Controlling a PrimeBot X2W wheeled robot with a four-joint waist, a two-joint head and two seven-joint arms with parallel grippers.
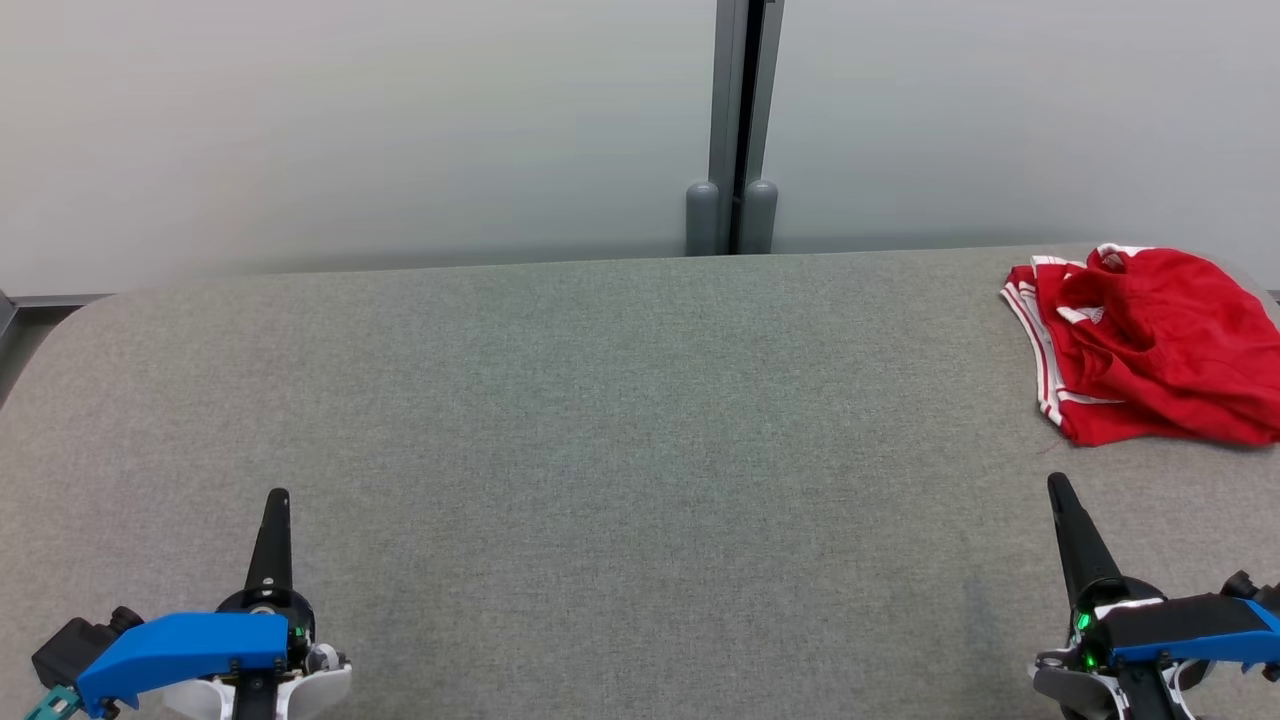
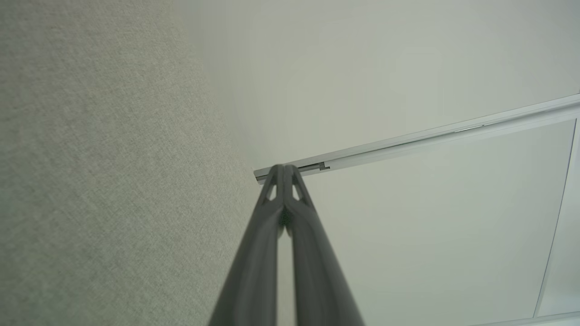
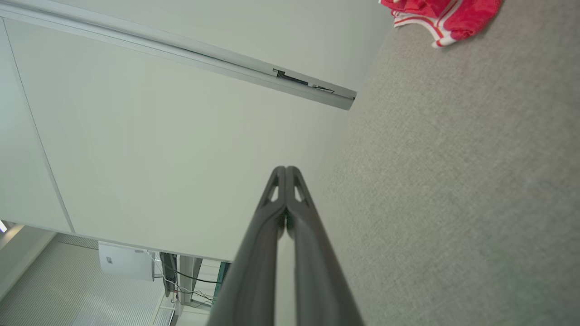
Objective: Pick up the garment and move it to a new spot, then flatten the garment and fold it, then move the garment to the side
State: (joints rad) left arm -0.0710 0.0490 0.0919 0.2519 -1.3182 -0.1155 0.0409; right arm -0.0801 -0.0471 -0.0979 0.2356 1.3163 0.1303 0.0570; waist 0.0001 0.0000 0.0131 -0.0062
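while left gripper [image 1: 277, 497] and right gripper [image 1: 1057, 482] sit clenched | garment [image 1: 1150, 345] lies beyond right gripper, apart

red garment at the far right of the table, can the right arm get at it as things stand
Probably yes. The red garment lies crumpled just ahead of the right gripper, with only bare grey table between them. Its jaws are shut, so they would have to open first.

I see a grey fabric-topped bench [image 1: 600, 400] running back to pale wall panels [image 1: 300, 120], split by a grey post [image 1: 735, 120]. Beyond one panel sits a white box [image 3: 124, 261], possibly some appliance.
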